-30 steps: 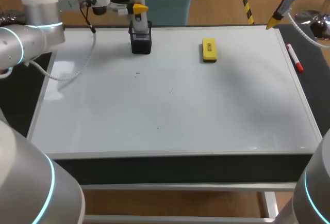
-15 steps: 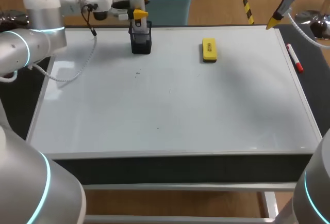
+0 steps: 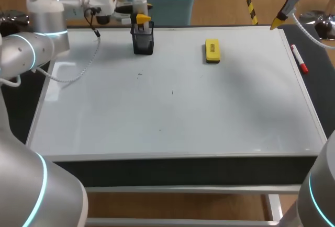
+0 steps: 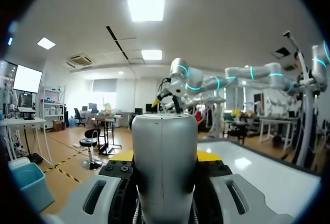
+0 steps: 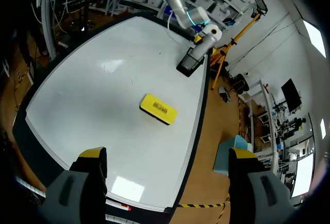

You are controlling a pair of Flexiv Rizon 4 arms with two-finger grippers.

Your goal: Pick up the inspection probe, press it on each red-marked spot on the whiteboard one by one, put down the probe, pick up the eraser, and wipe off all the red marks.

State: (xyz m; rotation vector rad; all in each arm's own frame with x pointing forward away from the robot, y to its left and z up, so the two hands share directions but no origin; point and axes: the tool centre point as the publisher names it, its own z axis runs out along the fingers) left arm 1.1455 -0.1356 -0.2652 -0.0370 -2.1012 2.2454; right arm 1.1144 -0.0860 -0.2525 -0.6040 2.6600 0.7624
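Over the last second the left gripper (image 3: 141, 16) has sunk with the probe (image 3: 138, 3). Its yellow tip now sits just above the dark holder (image 3: 143, 43) at the far edge of the whiteboard (image 3: 220, 112), and the left arm's wrist has dropped with it. The probe is kept upright, I judge, because the holder takes it end-on. Its lower end is already inside the holder, as I can tell through the mesh. The left arm comes in low and nearly level from the left, its wrist turned so the fingers are clenched on the pale cylinder from two sides, as the left wrist view shows. The yellow eraser (image 3: 212, 50) lies flat on the board, well apart to the holder's right, probably left clear there so it can be taken afterwards. A few small dark specks (image 3: 140, 74) dot the board. The right gripper (image 5: 167, 154) hangs over the far right corner, fingers spread wide and empty, out of the working arm's way.
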